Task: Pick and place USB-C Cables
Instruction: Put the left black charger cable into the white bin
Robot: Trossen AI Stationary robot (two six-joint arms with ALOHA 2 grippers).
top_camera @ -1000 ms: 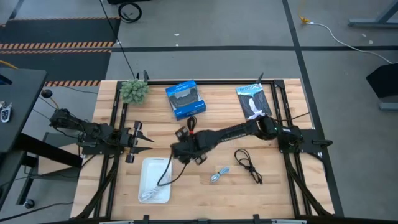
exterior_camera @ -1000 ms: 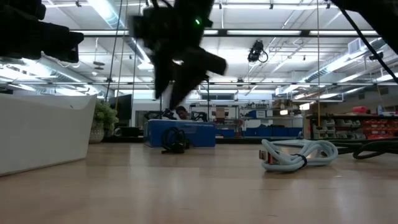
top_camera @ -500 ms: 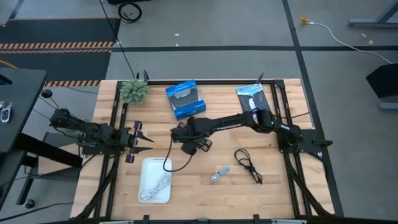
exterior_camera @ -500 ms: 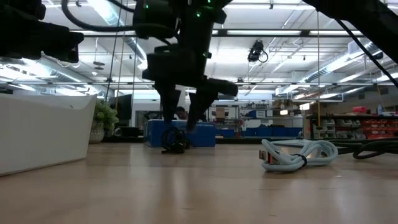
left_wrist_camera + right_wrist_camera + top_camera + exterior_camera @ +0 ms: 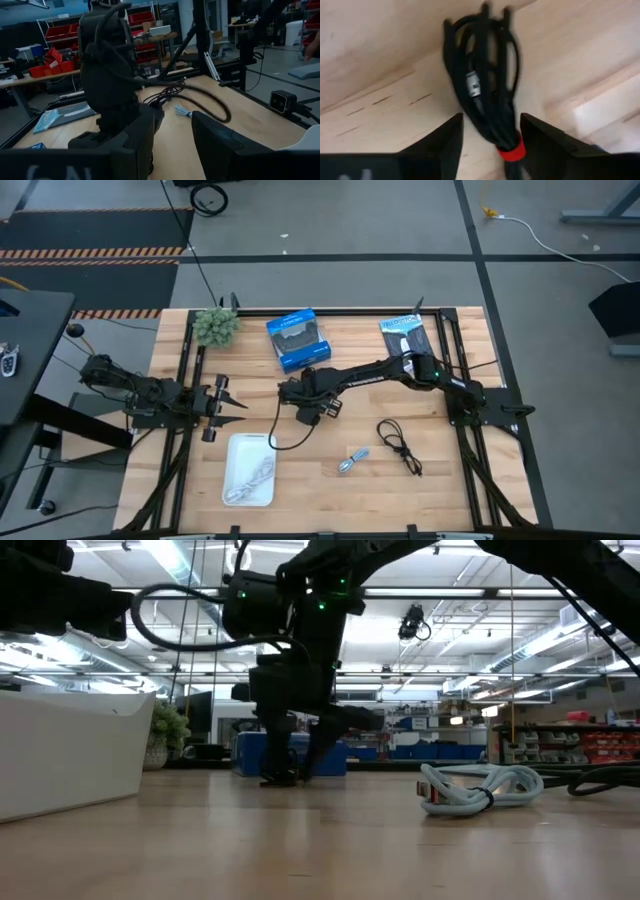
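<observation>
The black cable with a red band (image 5: pixel 487 85) lies coiled on the wood table. My right gripper (image 5: pixel 490 142) is open and comes down over it, one finger on each side near the red band (image 5: pixel 510 150). In the low view its fingers (image 5: pixel 295 765) reach almost to the table by that cable (image 5: pixel 278 778). The white cable (image 5: pixel 250 477) lies in the white tray (image 5: pixel 232 450). The light blue-grey cable (image 5: pixel 352 461) and the black cable (image 5: pixel 398 442) lie on the table nearer the near edge. My left gripper (image 5: pixel 225 402) waits open at the table's left.
A blue box (image 5: pixel 295 340) stands just beyond the right gripper, toward the far edge. A black-and-white flat packet (image 5: pixel 408 340) lies at far right and a small green plant (image 5: pixel 215 325) at far left. Black frame rails run along both table sides.
My right gripper has moved from beside the white tray toward the far edge, to above the black-and-red cable. It has tipped from a slant until the fingers point down, and has come down close to the table. Its fingers have stayed open.
</observation>
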